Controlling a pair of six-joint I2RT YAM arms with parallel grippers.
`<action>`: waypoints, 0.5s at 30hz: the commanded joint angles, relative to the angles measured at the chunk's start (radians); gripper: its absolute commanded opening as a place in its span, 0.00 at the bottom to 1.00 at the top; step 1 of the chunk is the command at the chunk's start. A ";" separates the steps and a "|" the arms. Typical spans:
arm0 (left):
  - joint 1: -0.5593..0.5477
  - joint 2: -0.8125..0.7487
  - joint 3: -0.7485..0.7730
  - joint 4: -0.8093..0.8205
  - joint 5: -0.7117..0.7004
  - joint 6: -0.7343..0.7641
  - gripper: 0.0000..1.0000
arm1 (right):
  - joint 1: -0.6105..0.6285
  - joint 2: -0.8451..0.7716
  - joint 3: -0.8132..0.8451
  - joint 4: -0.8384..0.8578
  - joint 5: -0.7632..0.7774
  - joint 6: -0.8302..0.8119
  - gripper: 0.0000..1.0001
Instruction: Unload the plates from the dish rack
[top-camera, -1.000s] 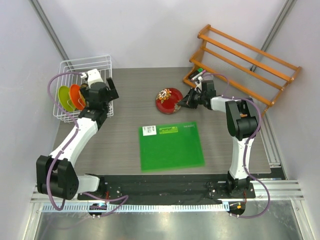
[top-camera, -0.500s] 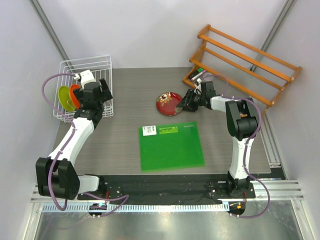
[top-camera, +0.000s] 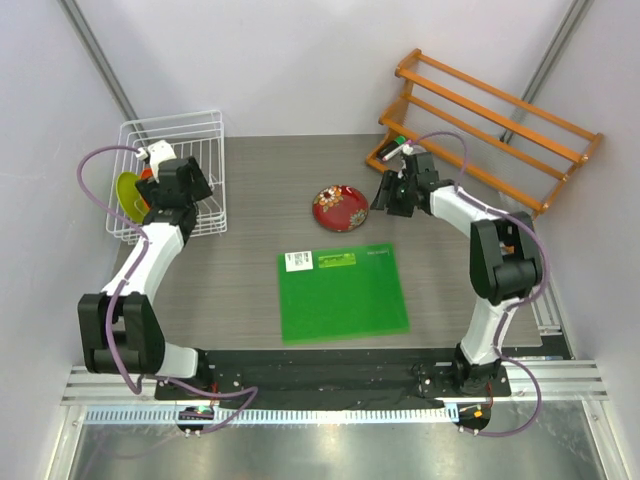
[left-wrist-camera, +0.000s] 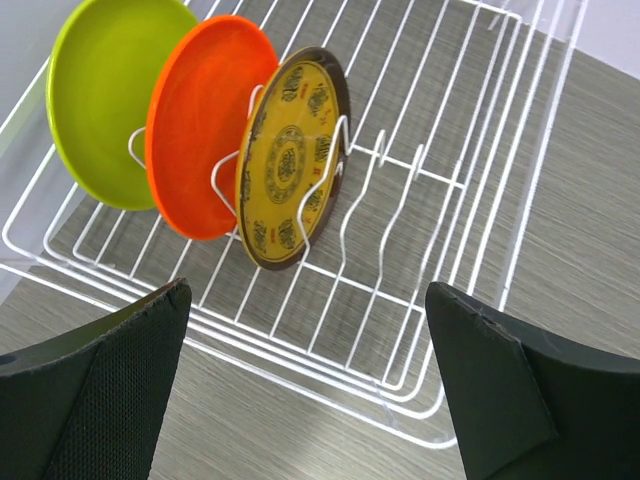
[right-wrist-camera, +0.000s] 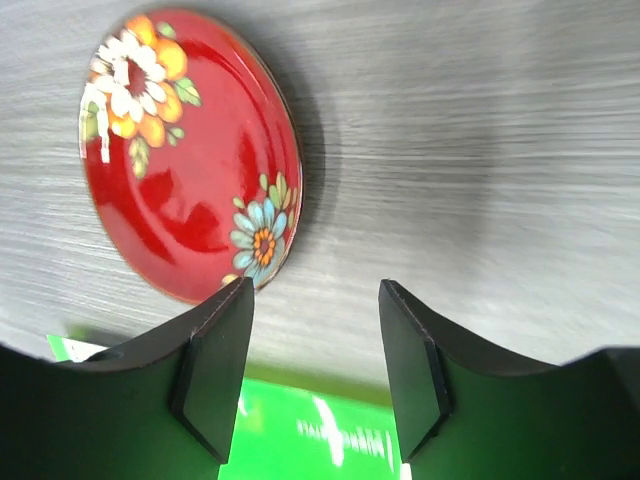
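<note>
Top external view shows 1 of 4 done: the dark red plate (top-camera: 339, 208) lies flat on the grey worktop (top-camera: 250, 200), just left of the right hand (top-camera: 385, 192), its fingers apart, holding nothing. 3 stand upright in the dish rack (top-camera: 190, 130) at far left, the lime green plate (left-wrist-camera: 100, 100), orange plate (left-wrist-camera: 200, 140) and brown-yellow plate (left-wrist-camera: 290, 160), with the left hand (left-wrist-camera: 310, 400) spread wide and empty over the rack. A green mat (top-camera: 342, 293) lies mid-worktop, an orange slatted shelf (top-camera: 495, 110) far right, pale walls around.

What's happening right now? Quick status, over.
Left pincer, right pincer open, empty. Red plate flat on table. Green plate, orange plate, yellow plate standing in rack. Nothing blocking.
</note>
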 joint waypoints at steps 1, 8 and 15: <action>0.020 0.051 0.051 0.066 -0.041 0.003 0.99 | 0.006 -0.171 -0.019 -0.028 0.153 -0.070 0.59; 0.076 0.154 0.088 0.134 -0.055 0.003 0.99 | 0.006 -0.247 -0.038 -0.027 0.150 -0.077 0.60; 0.115 0.269 0.149 0.181 -0.024 0.017 0.99 | 0.008 -0.244 -0.038 -0.021 0.126 -0.075 0.61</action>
